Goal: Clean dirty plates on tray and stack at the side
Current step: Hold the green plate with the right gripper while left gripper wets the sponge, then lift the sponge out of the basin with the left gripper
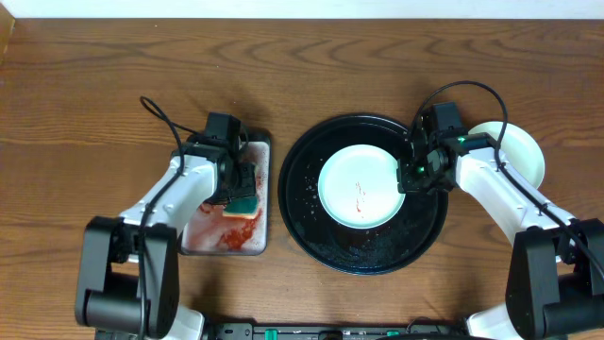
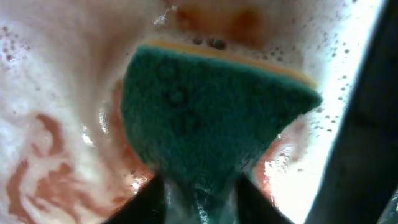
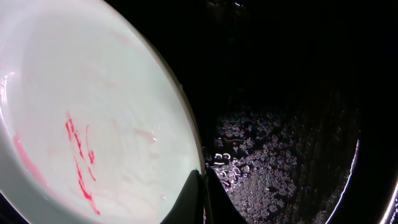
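One pale mint-blue round plastic plate (image 1: 357, 187), red sauce streaks, lying in large round glossy black tray (image 1: 368, 253), my right fingers (image 3: 189, 205) pinched on its right rim, second pale plate (image 1: 524, 151) on wooden bench (image 1: 94, 94) beside tray, my left fingers (image 2: 143, 205) gripping green-and-yellow sponge (image 2: 211, 112) in sudsy rectangular sponge tray (image 1: 209, 236)

No legible txt, labels, brand names, nos. or signs in any of the 3 views. The red streaks on the pale mint-blue round plastic plate (image 1: 359, 186) are smears, not lettering (same in the right wrist view). The large round glossy black tray (image 1: 377, 253) and the green-and-yellow sponge (image 2: 211, 118) show no print either.
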`<state>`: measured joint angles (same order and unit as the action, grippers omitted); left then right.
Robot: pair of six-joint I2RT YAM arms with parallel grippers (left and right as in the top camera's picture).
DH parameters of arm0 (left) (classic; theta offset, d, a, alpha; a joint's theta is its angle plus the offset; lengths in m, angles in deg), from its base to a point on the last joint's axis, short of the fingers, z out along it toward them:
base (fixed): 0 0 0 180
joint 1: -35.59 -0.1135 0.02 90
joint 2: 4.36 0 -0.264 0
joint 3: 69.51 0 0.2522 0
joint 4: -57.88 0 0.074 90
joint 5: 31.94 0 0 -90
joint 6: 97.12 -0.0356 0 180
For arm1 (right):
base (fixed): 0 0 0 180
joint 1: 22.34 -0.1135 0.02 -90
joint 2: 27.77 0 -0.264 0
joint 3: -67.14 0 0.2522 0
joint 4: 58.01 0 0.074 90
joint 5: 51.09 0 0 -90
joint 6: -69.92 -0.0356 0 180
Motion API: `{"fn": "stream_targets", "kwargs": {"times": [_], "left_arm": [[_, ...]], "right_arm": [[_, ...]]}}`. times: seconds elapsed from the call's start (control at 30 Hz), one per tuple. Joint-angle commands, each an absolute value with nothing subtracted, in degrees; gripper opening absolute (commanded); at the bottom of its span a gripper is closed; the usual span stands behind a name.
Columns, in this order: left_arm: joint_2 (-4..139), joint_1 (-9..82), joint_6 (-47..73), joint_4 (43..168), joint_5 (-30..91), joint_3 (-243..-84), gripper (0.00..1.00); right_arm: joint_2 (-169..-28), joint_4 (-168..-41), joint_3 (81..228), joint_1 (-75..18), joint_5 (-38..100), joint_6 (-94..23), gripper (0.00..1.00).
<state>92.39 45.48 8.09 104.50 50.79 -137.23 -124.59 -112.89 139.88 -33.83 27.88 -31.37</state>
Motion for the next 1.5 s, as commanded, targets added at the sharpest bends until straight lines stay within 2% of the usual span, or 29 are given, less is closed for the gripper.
{"fn": "stream_targets", "kwargs": {"times": [0.0, 0.03, 0.3, 0.47, 0.8, 1.03, 1.2, 1.47], "left_arm": [[93.94, 45.64, 8.15, 104.87, 50.05, -136.49, 0.13], [93.72, 45.64, 8.13, 104.87, 49.9, -136.51, 0.08], [84.82, 43.91, 8.13, 106.38, 48.43, -137.69, 0.07], [77.92, 36.44, 1.79, 104.54, 33.05, -137.67, 0.07], [77.5, 22.01, -15.78, 105.96, 2.07, -136.86, 0.07], [77.5, 15.85, -20.07, 107.84, -13.23, -136.86, 0.07], [77.5, 13.25, -21.99, 107.84, -19.15, -136.86, 0.07], [77.5, 12.61, -22.12, 107.84, -19.54, -136.86, 0.07]], "right_arm": [[-124.81, -112.89, 139.66, -34.22, 27.95, -30.73, 0.01], [-124.81, -112.89, 139.66, -34.22, 27.95, -30.73, 0.01], [-124.81, -112.87, 139.66, -34.22, 27.97, -30.71, 0.01], [-124.81, -112.61, 139.66, -34.22, 27.99, -30.71, 0.01], [-124.81, -112.26, 139.66, -34.22, 27.97, -30.71, 0.01], [-124.81, -112.15, 139.66, -34.22, 27.97, -30.71, 0.01], [-124.81, -112.15, 139.66, -34.22, 27.99, -30.71, 0.01], [-124.81, -112.13, 139.66, -34.22, 27.97, -30.71, 0.01]]}}
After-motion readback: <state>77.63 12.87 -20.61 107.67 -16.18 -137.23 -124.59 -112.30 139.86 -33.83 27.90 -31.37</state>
